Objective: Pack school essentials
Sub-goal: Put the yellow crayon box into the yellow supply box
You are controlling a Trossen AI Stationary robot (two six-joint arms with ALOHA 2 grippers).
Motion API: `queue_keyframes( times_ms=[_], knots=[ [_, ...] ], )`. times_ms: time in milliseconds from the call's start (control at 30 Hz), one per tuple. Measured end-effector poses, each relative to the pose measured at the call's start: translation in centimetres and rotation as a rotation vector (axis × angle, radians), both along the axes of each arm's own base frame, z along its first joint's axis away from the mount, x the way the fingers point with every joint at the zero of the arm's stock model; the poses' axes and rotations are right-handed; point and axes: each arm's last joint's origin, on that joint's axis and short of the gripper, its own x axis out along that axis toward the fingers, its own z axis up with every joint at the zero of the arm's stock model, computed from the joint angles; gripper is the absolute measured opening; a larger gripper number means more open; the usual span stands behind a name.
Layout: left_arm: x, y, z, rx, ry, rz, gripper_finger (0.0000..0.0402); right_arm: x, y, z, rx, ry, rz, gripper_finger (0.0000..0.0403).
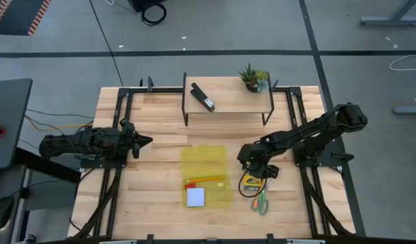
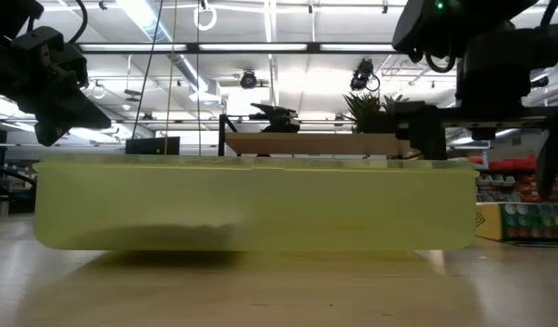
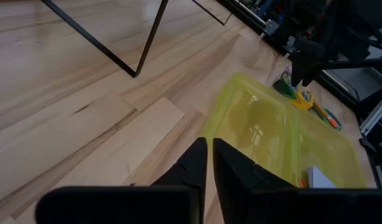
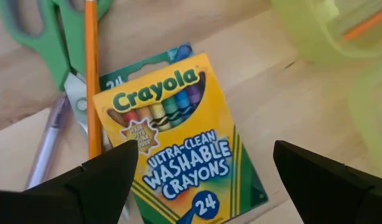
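Note:
The yellow-green crayon box (image 4: 178, 137) lies flat on the table, right of the yellow translucent case (image 1: 204, 175); it also shows in the high view (image 1: 251, 181). My right gripper (image 4: 203, 180) hovers over the box, open, one finger on either side of it. An orange pencil (image 4: 91, 74), green-handled scissors (image 4: 54, 37) and a purple pen (image 4: 48, 143) lie beside the box. Inside the case lie a pale notepad (image 1: 196, 196) and an orange pencil (image 1: 205, 180). My left gripper (image 1: 144, 142) is shut and empty, left of the case.
A low wooden shelf on black legs (image 1: 228, 102) stands at the far side with a black stapler (image 1: 202, 97) and a small potted plant (image 1: 254, 78) on it. Bare wood lies between the shelf and the case. The case (image 2: 261, 209) fills the low view.

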Motion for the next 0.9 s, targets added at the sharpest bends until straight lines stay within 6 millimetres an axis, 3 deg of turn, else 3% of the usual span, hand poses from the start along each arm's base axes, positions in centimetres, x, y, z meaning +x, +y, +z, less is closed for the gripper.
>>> queue_keyframes(
  times_ms=[300, 567, 900],
  knots=[
    [0.0, 0.0, 0.0, 0.0, -0.001, 0.0, 0.003, -0.1, 1.0, 0.4, 0.045, 0.012, 0.058, 0.0381],
    [0.0, 0.0, 0.0, 0.0, -0.001, 0.0, 0.004, -0.9, 1.3, -0.6, 0.004, 0.014, 0.115, 0.0381],
    [0.0, 0.0, 0.0, 0.0, -0.001, 0.0, 0.003, -0.5, 0.7, -1.7, 0.012, -0.087, -0.02, 0.0381]
  ],
)
